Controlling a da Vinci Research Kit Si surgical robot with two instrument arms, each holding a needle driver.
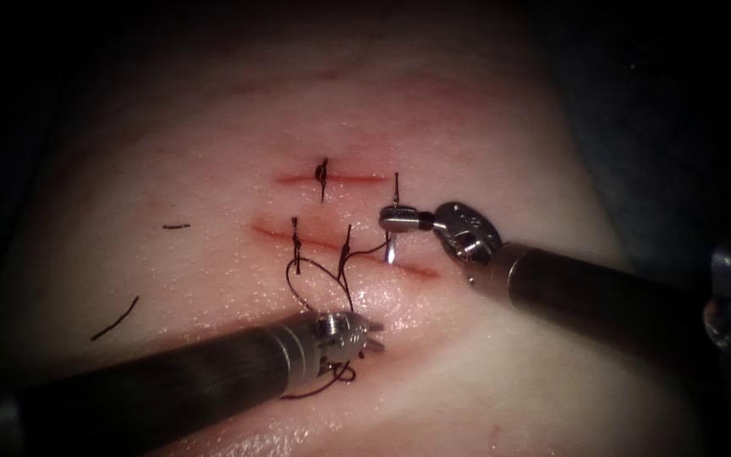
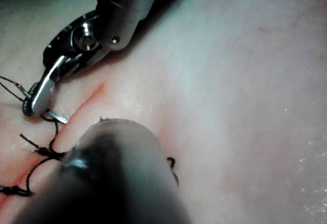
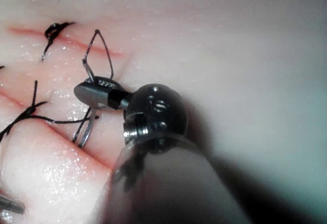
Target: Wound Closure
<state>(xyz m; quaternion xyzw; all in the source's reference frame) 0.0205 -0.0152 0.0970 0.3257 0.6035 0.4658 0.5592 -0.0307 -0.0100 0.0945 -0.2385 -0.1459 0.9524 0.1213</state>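
The tissue (image 1: 484, 144) carries two cuts. The upper cut (image 1: 357, 178) has one knot. The lower cut (image 1: 412, 268) has two knotted stitches (image 1: 296, 243) on its left part. My right tool (image 1: 394, 220) is shut on the curved needle (image 1: 391, 249) near mid-curve. The needle stands steeply, its point down at the lower cut's right part; whether it has entered the tissue I cannot tell. The right wrist view shows the needle (image 3: 87, 129) crossing those jaws (image 3: 94, 94). Thread (image 1: 319, 269) runs from the stitches toward my left tool (image 1: 376, 335), which is open below the cut and holds nothing.
Two cut ends of thread (image 1: 177, 226) (image 1: 115, 319) lie loose on the tissue at the left. A thread loop (image 1: 332, 378) curls under the left tool. Red fluid lines both cuts. The left shaft (image 2: 102, 178) hides its own jaws in the left wrist view.
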